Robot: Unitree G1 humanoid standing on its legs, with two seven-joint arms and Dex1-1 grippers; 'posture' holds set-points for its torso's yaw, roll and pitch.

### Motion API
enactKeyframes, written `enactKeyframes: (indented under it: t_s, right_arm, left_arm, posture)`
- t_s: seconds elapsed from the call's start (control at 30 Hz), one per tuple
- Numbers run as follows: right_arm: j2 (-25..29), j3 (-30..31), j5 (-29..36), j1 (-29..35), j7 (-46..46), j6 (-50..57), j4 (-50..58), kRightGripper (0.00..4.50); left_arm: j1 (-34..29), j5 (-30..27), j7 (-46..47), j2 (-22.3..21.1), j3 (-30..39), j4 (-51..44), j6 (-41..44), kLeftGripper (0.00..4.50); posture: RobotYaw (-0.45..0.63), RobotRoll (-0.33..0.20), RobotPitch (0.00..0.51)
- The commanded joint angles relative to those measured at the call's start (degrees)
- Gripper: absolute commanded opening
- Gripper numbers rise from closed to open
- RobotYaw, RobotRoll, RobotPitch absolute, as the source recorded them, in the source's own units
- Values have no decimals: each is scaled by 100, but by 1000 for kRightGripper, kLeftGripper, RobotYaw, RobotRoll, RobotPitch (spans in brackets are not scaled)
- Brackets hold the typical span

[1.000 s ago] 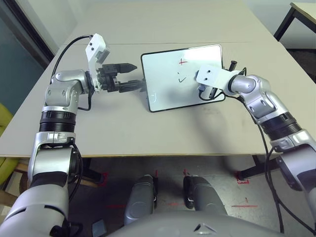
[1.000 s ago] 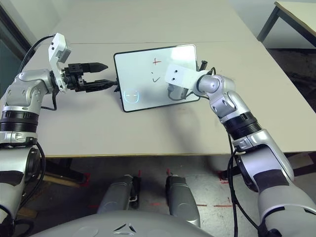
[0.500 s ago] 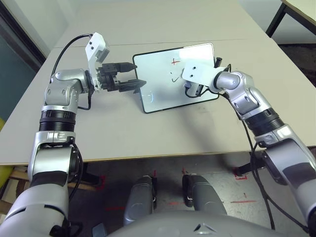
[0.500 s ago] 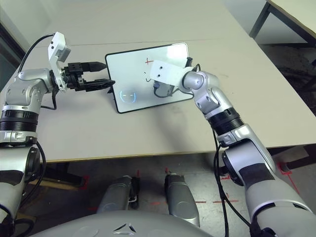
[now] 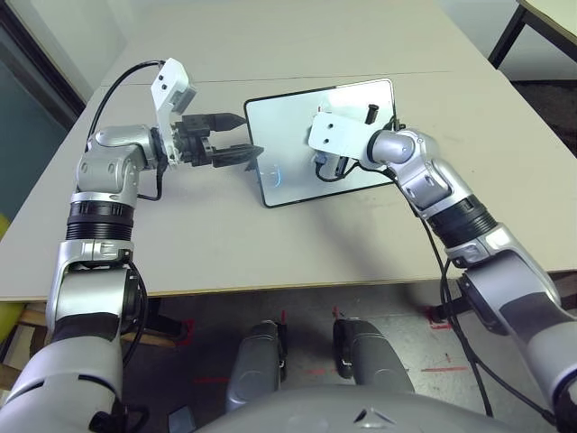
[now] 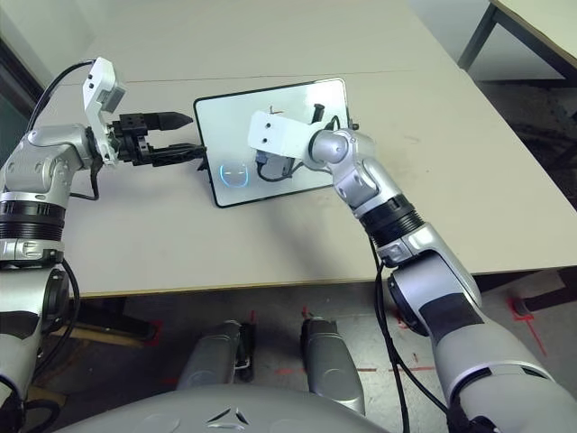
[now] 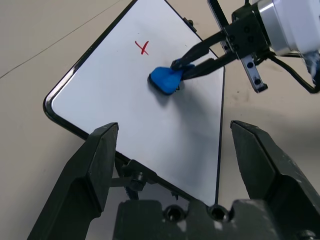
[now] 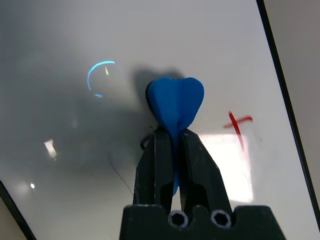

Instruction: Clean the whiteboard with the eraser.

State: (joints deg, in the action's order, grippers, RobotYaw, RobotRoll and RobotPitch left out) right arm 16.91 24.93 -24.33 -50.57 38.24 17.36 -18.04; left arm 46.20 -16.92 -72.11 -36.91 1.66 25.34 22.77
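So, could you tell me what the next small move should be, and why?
I'd probably slide the eraser across to the red cross and rub over it: the right pincer already grips the eraser over the whiteboard, and that clear red mark lies just beside it.

Taking the left eye view as a clock face, a pale counter (image 5: 207, 244) spreads over the middle, a thin seam (image 5: 415, 72) crossing it towards 12 o'clock. At 2 o'clock stands another table (image 5: 559, 18) with a dark leg (image 5: 508, 38). A pale wall (image 5: 68, 36) rises at 10 o'clock, beside a blue-grey panel (image 5: 22, 117). Something yellow (image 5: 11, 316) peeks in at 8 o'clock, near wooden bars (image 5: 149, 340). The grey floor (image 5: 424, 334) bears red marks (image 5: 444, 368) between 4 and 8 o'clock, and a small flat grey object (image 5: 181, 419) at 7.
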Motion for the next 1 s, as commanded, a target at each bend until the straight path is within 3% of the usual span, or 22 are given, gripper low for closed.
enactKeyframes:
  t_s: [0.03,1.0]
  right_arm:
    - [-80,164,-51,53,84,9,-13,1]
    - [1023,90,-203,370,164,-54,-128,1]
  left_arm:
    - [-85,-47,-6,-68,5,-80,-3,4500]
    - [5,-36,-36,-3,-46,7,-30,4500]
  posture:
    - [184,0,109]
    - [161,0,115]
